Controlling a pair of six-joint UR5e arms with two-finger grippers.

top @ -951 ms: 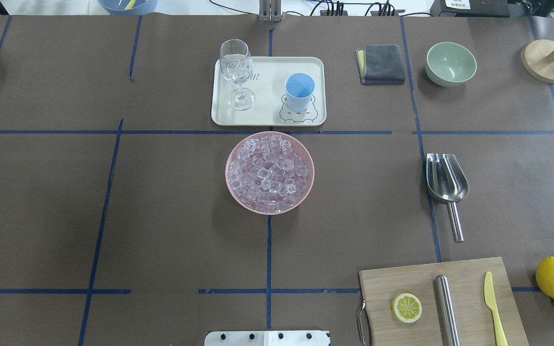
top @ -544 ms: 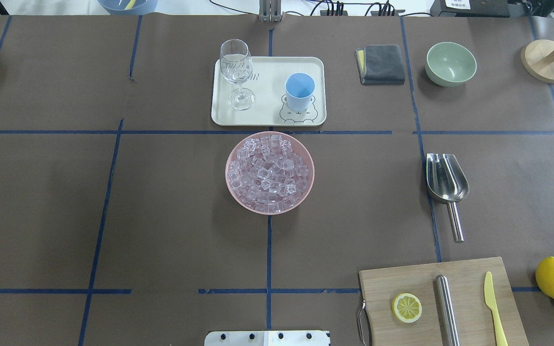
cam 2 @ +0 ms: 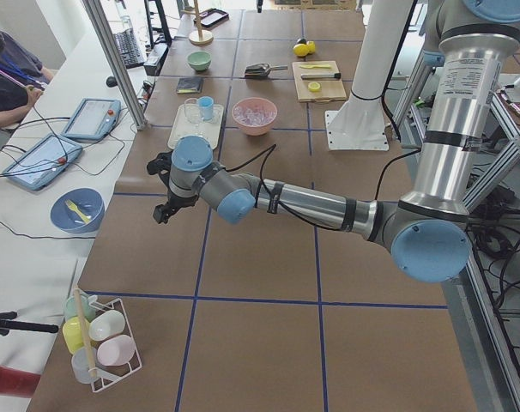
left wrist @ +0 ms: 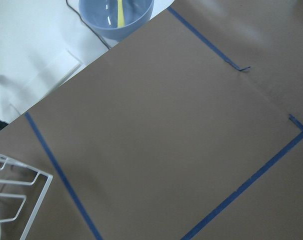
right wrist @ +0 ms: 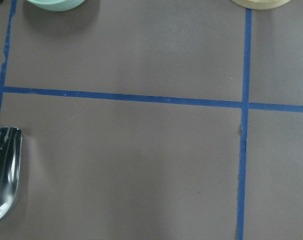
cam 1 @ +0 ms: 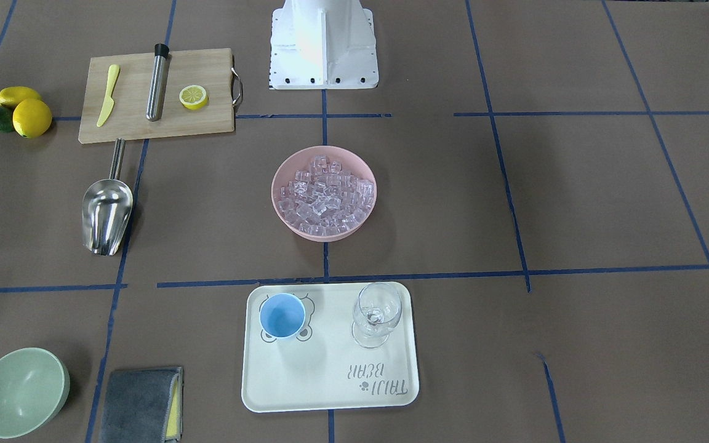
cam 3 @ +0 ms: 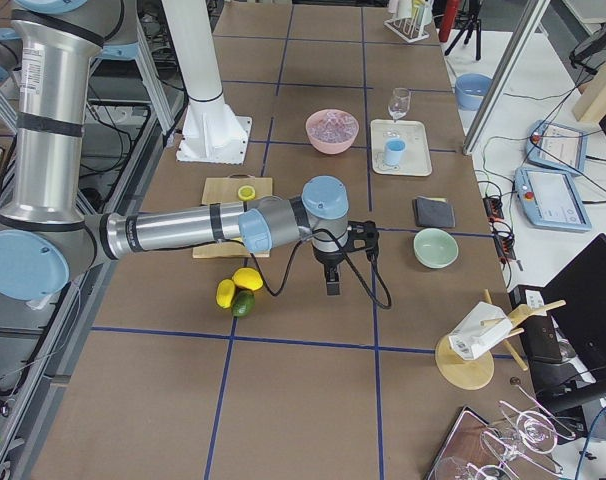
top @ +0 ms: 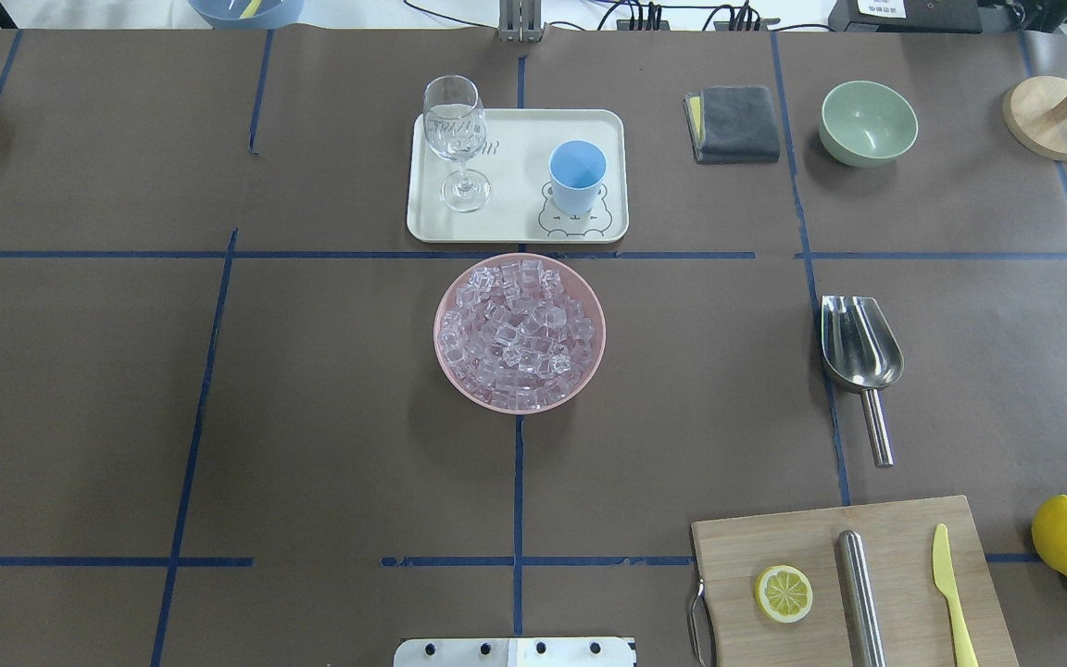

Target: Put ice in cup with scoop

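The ice (top: 520,333) is a heap of clear cubes in a pink bowl (top: 445,371) at the table's middle. The light-blue cup (top: 577,176) stands upright on a cream tray (top: 515,218) beyond the bowl, beside a stemmed glass (top: 455,139). The steel scoop (top: 859,347) lies on the table to the right, handle toward the robot; its trough edge shows in the right wrist view (right wrist: 2,170). My left gripper (cam 2: 164,210) hangs far out at the table's left. My right gripper (cam 3: 332,283) hangs right of the scoop. Both are open.
A cutting board (top: 904,537) with a lemon half (top: 784,593), steel cylinder (top: 860,593) and yellow knife (top: 950,584) lies front right, lemons (top: 1066,535) beside it. A green bowl (top: 868,122), grey cloth (top: 734,123) and wooden stand (top: 1052,116) sit at the back right.
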